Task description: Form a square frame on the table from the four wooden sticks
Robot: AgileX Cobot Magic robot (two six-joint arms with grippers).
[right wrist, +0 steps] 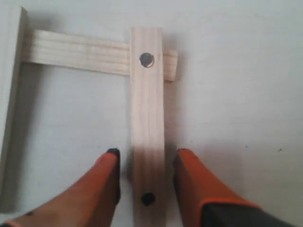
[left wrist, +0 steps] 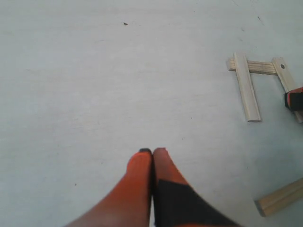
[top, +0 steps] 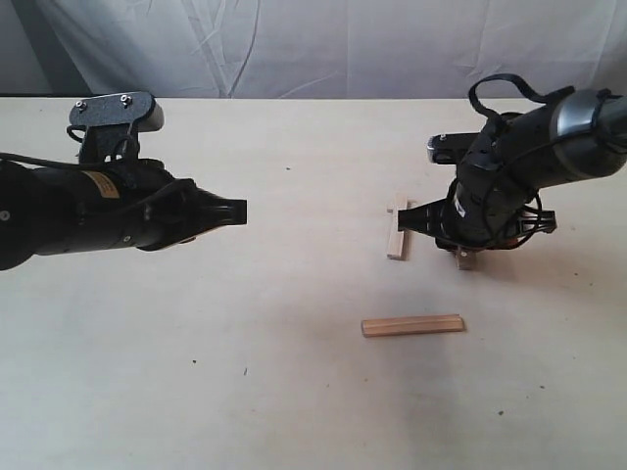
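Observation:
Three wooden sticks form a U shape on the table [top: 294,392]. A cross stick [right wrist: 75,52] lies under the ends of a side stick [right wrist: 10,94] and a dotted stick [right wrist: 147,109]. My right gripper [right wrist: 146,153] is open and straddles the dotted stick, with a small gap on each side. In the exterior view the side stick [top: 397,233] shows beside my right gripper [top: 460,250], which hides most of the dotted stick. The fourth stick [top: 411,325] lies loose nearer the front. My left gripper [left wrist: 152,151] is shut on nothing and hovers well to the left [top: 240,211].
A white cloth backdrop [top: 323,44] hangs behind the table's far edge. In the left wrist view the U shape [left wrist: 247,87] and the loose stick [left wrist: 281,197] sit off to one side, with an orange finger of the right gripper [left wrist: 294,99] beside them.

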